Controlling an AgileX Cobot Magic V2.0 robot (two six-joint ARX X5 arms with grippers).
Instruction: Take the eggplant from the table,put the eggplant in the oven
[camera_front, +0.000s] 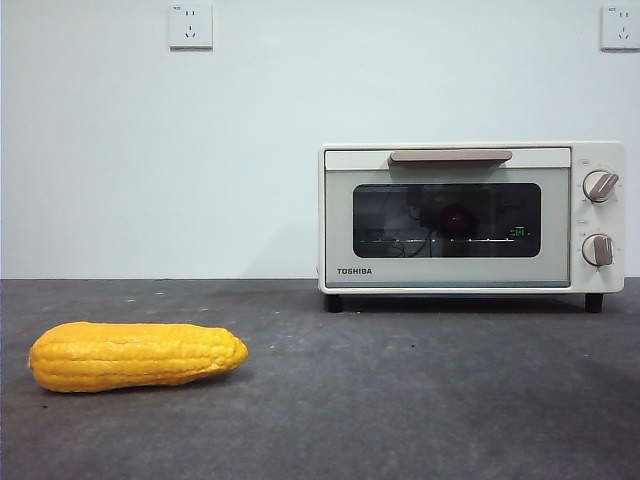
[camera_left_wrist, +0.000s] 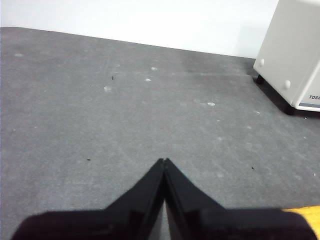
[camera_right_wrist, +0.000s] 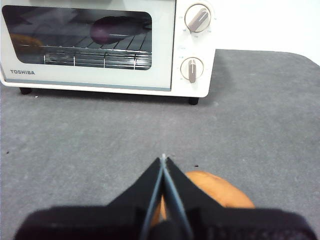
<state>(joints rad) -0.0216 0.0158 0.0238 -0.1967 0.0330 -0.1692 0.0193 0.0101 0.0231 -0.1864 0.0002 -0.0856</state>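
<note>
The eggplant (camera_right_wrist: 112, 29), dark purple, lies on the wire rack inside the oven (camera_right_wrist: 165, 50), behind its closed glass door. In the front view it shows only as a dim purple shape (camera_front: 455, 220) through the glass of the cream-white Toshiba oven (camera_front: 345, 215), which stands at the back right of the table (camera_front: 400, 400). My right gripper (camera_right_wrist: 164, 157) is shut and empty, a good way in front of the oven door. My left gripper (camera_left_wrist: 164, 161) is also shut and empty over bare table, with the oven's corner (camera_left_wrist: 295, 50) far off to one side. Neither arm shows in the front view.
A yellow corn cob (camera_front: 138, 355) lies on the table at the front left; its tip (camera_left_wrist: 306, 212) shows beside my left gripper. A rounded orange object (camera_right_wrist: 220, 192) lies on the table just under my right gripper. A white wall stands behind the table.
</note>
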